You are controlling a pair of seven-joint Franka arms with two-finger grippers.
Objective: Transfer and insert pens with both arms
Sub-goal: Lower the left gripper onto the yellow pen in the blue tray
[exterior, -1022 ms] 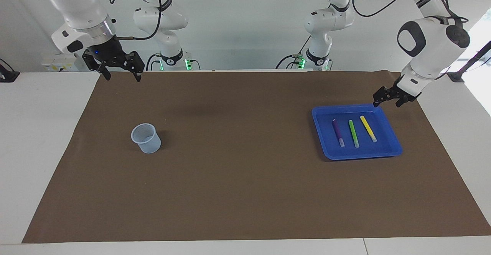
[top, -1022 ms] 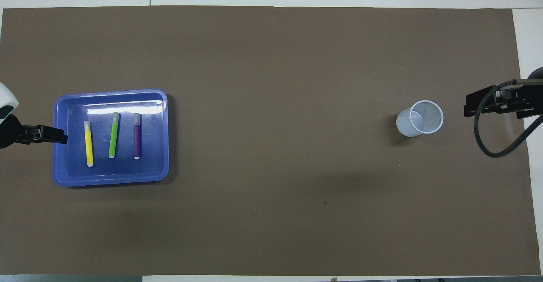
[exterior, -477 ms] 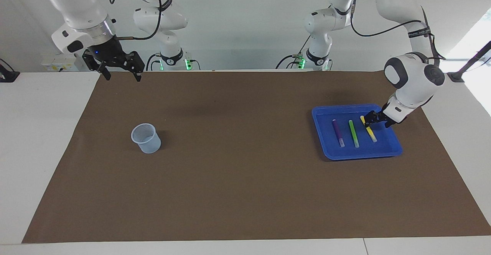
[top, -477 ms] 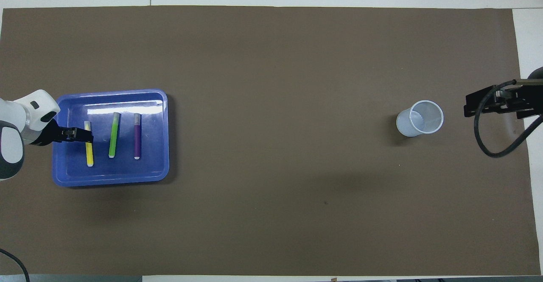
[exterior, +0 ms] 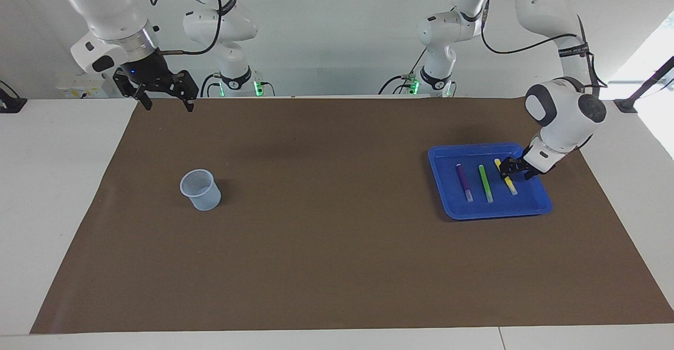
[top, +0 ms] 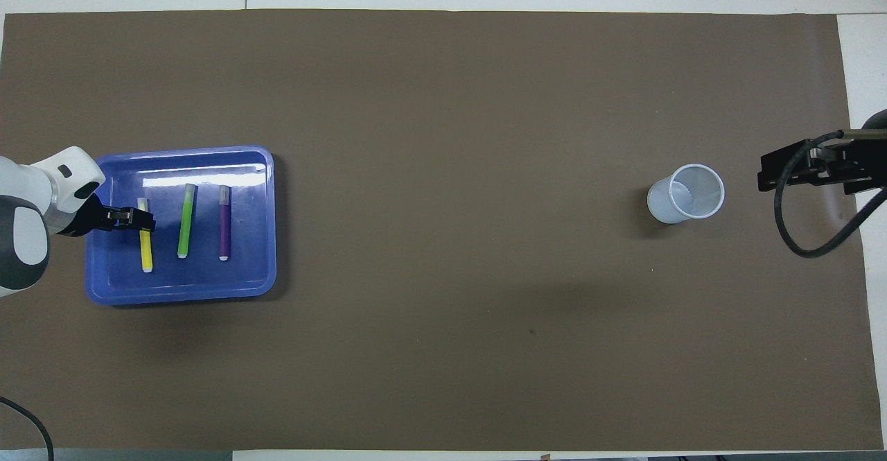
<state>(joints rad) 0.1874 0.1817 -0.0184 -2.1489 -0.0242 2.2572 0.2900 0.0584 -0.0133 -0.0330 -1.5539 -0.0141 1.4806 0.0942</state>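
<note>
Straddling the yellow pen (exterior: 506, 176) in the blue tray (exterior: 447, 202), the left gripper (exterior: 508, 171) is down at it; its jaws are still wide open, just beginning to close. Green pen (exterior: 485, 183) and purple pen (exterior: 464, 182) lie alongside. Waiting right gripper (exterior: 167, 106) hangs wide apart over the mat's edge, well apart from the plastic cup (exterior: 200, 189).

High facing view, steep overhead, shared table (exterior: 337, 308)
</note>
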